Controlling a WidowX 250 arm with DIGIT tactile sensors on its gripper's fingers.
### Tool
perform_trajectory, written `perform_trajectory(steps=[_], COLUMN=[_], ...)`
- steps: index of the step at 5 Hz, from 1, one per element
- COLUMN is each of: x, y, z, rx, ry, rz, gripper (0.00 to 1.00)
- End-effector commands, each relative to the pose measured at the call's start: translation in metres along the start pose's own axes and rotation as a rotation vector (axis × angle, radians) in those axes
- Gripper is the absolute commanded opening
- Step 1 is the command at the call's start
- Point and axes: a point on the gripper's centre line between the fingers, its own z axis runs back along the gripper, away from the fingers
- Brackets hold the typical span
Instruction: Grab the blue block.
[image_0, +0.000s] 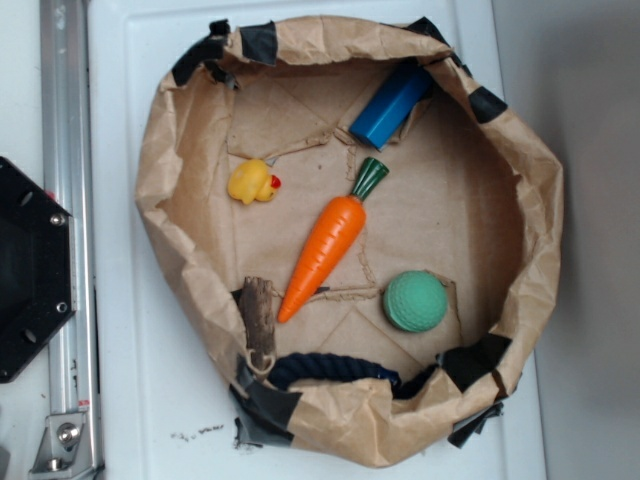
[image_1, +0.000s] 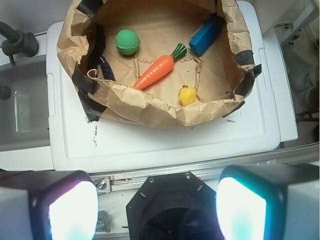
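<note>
The blue block (image_0: 391, 104) lies untouched against the far wall of the paper-lined basket (image_0: 520, 170), beyond the carrot (image_0: 325, 250), while the fingers (image_1: 65, 210), spread wide and empty, hang well back over the worktop's (image_1: 165, 145) near edge, so the whole reach and grasp remain.

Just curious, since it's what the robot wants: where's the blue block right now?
In the exterior view, the blue block leans against the paper bag's upper-right wall, just above the carrot's green top.

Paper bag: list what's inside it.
Inside the paper bag: blue block, carrot, duck, green ball, stick, rope. The bag's folded rim hides part of the rope.
</note>
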Motion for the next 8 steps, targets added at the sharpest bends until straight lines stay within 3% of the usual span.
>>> perform_trajectory(steps=[1,2,3,4,5,6,8], x=[0.000,0.046,0.090,0.110,0.135,0.136,0.167], y=[0.000,0.022,0.036,0.039,0.046,0.074,0.101], z=[0.000,-0.048,-0.086,-0.111,-0.165,-0.183,-0.179], rx=[0.000,-0.032,-0.019,-0.025,0.031,0.098,0.115], ry=[0.000,-0.066,-0.084,-0.086,-0.030,-0.061,-0.132], rz=[0.000,0.045,0.147,0.253,0.417,0.535,0.600], gripper=[1.00,1.00,1.00,1.00,1.00,1.00,1.00])
